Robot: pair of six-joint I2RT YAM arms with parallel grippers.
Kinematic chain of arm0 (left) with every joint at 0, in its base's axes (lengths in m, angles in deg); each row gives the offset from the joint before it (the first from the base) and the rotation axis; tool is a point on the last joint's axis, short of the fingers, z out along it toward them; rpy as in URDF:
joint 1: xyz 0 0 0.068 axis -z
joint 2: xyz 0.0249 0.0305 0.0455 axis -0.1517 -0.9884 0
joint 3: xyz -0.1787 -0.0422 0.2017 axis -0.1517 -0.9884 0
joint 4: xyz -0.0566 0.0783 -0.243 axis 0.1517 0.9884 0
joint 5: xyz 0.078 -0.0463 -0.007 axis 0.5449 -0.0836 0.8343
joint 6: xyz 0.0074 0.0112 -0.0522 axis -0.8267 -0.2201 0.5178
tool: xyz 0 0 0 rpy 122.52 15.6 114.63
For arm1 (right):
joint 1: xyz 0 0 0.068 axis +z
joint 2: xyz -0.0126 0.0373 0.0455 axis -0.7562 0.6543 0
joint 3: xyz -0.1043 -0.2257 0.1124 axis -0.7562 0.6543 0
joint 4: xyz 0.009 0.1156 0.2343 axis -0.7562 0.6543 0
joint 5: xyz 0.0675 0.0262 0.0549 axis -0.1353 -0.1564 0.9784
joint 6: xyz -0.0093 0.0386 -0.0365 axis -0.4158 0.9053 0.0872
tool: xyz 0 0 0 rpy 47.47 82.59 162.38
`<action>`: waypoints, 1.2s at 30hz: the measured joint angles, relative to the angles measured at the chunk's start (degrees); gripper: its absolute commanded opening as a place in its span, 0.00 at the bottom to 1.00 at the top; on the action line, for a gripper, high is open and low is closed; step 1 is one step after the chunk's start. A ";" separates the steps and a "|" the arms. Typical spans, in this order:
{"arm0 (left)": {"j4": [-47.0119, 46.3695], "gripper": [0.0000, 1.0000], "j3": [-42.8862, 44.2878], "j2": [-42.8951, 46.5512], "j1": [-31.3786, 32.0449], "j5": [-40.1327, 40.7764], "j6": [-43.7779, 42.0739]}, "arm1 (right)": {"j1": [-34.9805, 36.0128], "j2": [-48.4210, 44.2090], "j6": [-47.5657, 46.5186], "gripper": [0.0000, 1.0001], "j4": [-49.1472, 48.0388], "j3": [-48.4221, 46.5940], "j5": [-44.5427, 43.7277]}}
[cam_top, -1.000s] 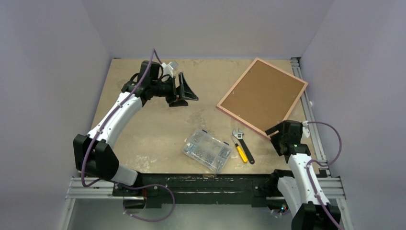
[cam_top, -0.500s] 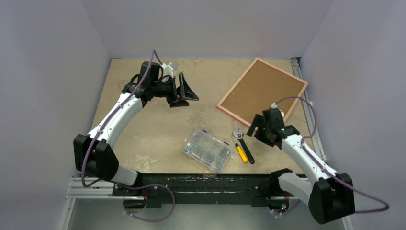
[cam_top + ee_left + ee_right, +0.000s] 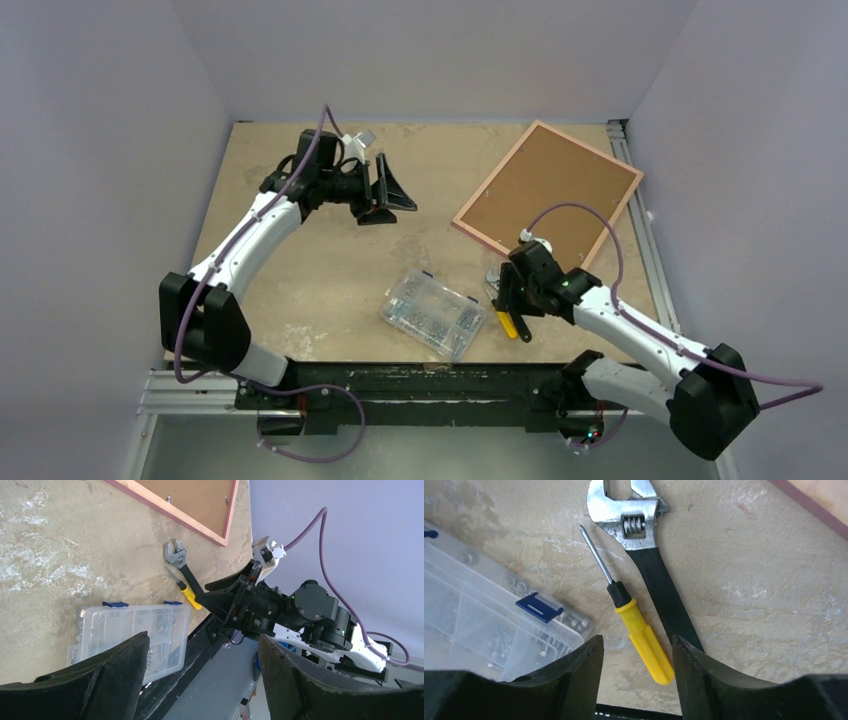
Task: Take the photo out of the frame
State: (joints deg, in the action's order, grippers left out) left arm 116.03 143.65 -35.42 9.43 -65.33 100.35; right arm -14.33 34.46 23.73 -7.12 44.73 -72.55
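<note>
Currently, the frame [image 3: 547,200] lies face down at the far right of the desk [image 3: 330,260] with its brown back upward. The photo is therefore not in view. I judge that it sits beneath that back, retained by the small metal tabs [image 3: 170,499] near the edge.

My right fingers [image 3: 505,298] hang directly above the yellow screwdriver [image 3: 644,640]. They are apart, one on each side of the handle, and not clamped on it. This position suits a pinch across the handle, and the tool is probably needed to turn the tabs. The wrench [image 3: 649,555] lies just beside the screwdriver and the screw box [image 3: 484,625] lies on its other side, so the descent needs a narrow line.

My left fingers [image 3: 390,190] are raised over the desk just left of its middle, wide apart and empty, well apart from the tools.
</note>
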 measured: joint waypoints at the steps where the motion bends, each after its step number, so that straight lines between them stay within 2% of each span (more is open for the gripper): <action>1: -0.15 0.77 0.00 -0.28 0.00 -0.17 0.00 | 0.17 -0.22 -0.02 0.49 0.13 0.26 0.33; 3: -0.48 0.77 -0.07 -0.63 0.00 -0.48 0.04 | 0.96 0.42 0.07 0.46 0.48 0.70 0.81; 10: -0.83 0.77 -0.66 -0.90 0.02 -0.92 0.07 | 3.89 5.49 0.48 0.46 1.22 0.94 0.15; 22: -0.96 0.78 -0.66 -1.03 0.04 -1.64 0.20 | 8.68 9.88 0.87 0.42 2.10 -0.74 -4.90; 25: -0.96 0.78 -0.66 -1.03 0.04 -1.68 0.20 | 10.05 10.34 0.83 0.38 2.21 -0.83 -6.38; 28: -0.98 0.78 -0.66 -1.03 0.04 -1.70 0.20 | 11.06 10.78 0.81 0.29 2.56 -0.94 -7.74; 31: -1.05 0.78 -0.66 -1.03 0.11 -1.90 0.48 | 11.72 10.95 0.87 0.24 3.30 -1.03 -9.51; 36: -1.90 0.78 -0.90 -1.11 1.14 -2.12 1.03 | 12.44 9.29 1.70 0.13 0.87 -0.87 -8.31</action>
State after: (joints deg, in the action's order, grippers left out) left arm 114.13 142.75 -36.53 10.57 -67.45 101.37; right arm -1.89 43.75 25.44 -6.25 43.86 -80.85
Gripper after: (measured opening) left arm 0.778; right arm 0.199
